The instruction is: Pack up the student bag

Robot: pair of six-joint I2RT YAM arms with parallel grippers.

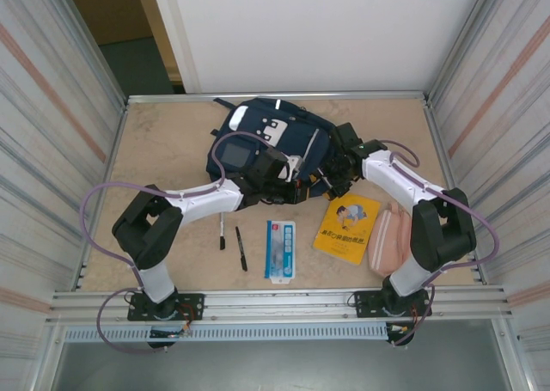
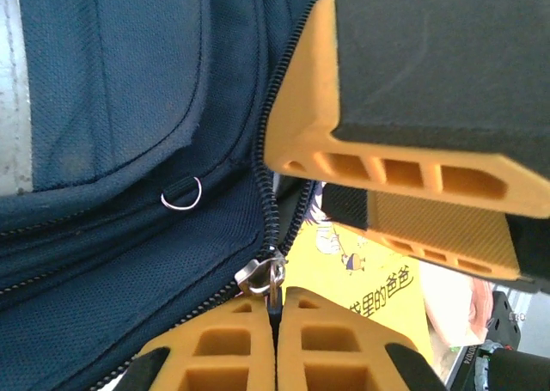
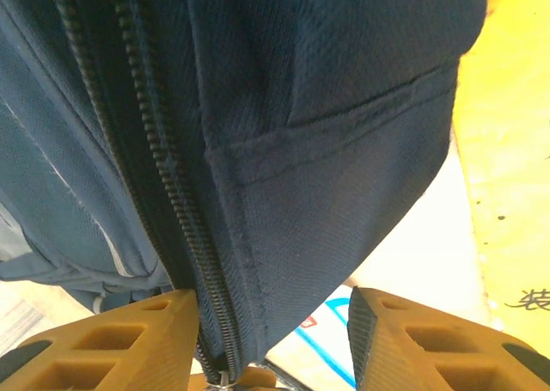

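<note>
The navy student bag (image 1: 258, 137) lies at the back middle of the table, white patches up. My left gripper (image 1: 290, 180) is at its near right edge. In the left wrist view the left gripper (image 2: 277, 303) is shut on the metal zip pull (image 2: 258, 275) of the bag (image 2: 129, 90), at the end of a parted zip. My right gripper (image 1: 333, 174) is just to the right of it. Its orange fingers (image 2: 387, 163) hang over the zip. In the right wrist view the right gripper (image 3: 273, 303) stands open astride the bag's fabric edge (image 3: 344, 107), with the zip against its left finger.
On the table in front of the bag lie a yellow book (image 1: 346, 228), a pink pouch (image 1: 388, 239), a blue-and-white packet (image 1: 280, 249), a black pen (image 1: 241, 247) and a short marker (image 1: 222, 235). Striped curtains close in both sides.
</note>
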